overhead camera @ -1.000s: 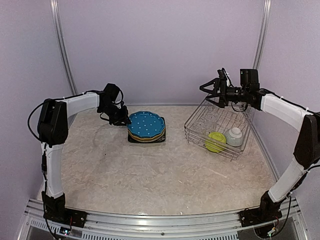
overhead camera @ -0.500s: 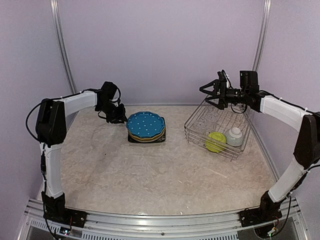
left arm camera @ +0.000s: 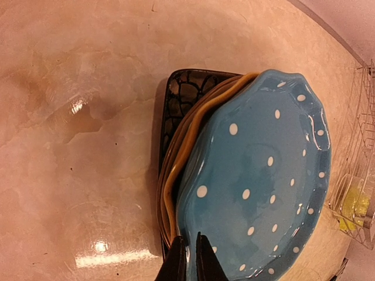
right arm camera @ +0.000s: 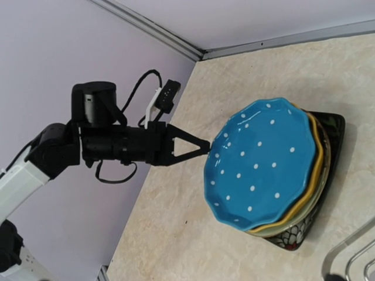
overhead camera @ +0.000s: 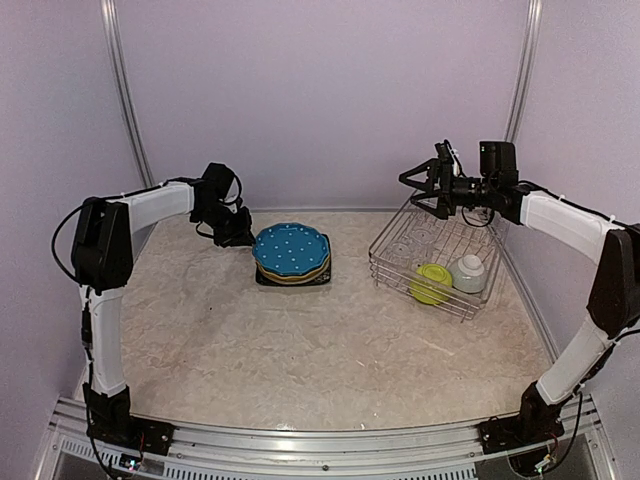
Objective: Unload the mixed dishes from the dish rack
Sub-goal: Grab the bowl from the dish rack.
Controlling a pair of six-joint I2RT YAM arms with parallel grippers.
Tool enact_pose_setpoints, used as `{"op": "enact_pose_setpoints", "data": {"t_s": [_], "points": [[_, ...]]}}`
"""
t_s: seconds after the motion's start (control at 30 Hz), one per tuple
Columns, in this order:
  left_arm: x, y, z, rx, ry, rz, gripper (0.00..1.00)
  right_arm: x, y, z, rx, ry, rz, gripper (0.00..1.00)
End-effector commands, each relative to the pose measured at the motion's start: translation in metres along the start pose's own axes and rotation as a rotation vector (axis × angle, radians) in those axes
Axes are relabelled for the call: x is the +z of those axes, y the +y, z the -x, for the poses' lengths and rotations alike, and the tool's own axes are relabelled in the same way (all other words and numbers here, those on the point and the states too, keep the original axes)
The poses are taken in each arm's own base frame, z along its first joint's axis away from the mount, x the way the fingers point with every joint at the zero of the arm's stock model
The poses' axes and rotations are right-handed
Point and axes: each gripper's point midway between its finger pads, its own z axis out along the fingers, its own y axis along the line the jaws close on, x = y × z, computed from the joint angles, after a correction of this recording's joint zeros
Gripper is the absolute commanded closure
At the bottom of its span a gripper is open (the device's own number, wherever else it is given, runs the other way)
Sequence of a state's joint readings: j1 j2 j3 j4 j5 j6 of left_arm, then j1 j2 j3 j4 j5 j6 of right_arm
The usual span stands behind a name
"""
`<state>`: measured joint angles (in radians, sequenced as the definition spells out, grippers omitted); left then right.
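A silver wire-mesh dish rack sits by the marbled table's far right corner. The right gripper hangs over its far left corner, fingers spread wide. Left of the rack, a blue white-dotted plate tops a yellow plate and a black square plate. The left gripper, fingers together, is just beside the stack. A lime-green bowl and a pale grey-green bowl occupy the rack's near right corner.

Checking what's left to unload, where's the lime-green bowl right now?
In the top view the lime-green bowl sits at right, inside the silver wire-mesh dish rack, just left of the pale grey-green bowl.
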<state>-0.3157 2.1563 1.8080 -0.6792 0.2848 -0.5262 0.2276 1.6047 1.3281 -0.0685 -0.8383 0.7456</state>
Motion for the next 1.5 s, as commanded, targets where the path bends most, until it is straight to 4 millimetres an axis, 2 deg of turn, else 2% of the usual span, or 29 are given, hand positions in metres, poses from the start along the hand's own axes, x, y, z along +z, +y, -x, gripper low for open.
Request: {"op": "enact_pose_setpoints", "data": {"t_s": [0.0, 0.43, 0.73, 0.9, 1.07, 1.2, 1.33, 1.47], "points": [[0.007, -0.003, -0.001, 0.014, 0.007, -0.019, 0.94, -0.005, 0.0, 0.002, 0.001, -0.009, 0.001, 0.01], [0.021, 0.01, -0.013, -0.009, 0.054, -0.003, 0.97, -0.006, -0.001, 0.001, 0.006, -0.009, -0.003, 0.01], [0.017, 0.009, -0.013, -0.002, 0.047, -0.006, 0.95, -0.007, -0.001, 0.0, 0.004, -0.009, -0.008, 0.01], [-0.007, -0.008, 0.006, 0.036, -0.03, -0.034, 0.81, -0.009, -0.004, 0.0, -0.032, -0.001, -0.055, 0.01], [-0.045, -0.032, 0.035, 0.1, -0.135, -0.067, 0.67, -0.016, -0.008, 0.005, -0.101, 0.005, -0.142, 0.01], [-0.074, -0.049, 0.05, 0.144, -0.209, -0.092, 0.57, -0.024, -0.007, 0.011, -0.158, 0.0, -0.206, 0.01], [-0.109, -0.066, 0.063, 0.206, -0.313, -0.107, 0.38, -0.039, -0.011, 0.016, -0.219, -0.004, -0.311, 0.01], [-0.144, -0.074, 0.071, 0.266, -0.424, -0.101, 0.03, -0.057, -0.019, 0.016, -0.263, -0.004, -0.43, 0.01]]}}
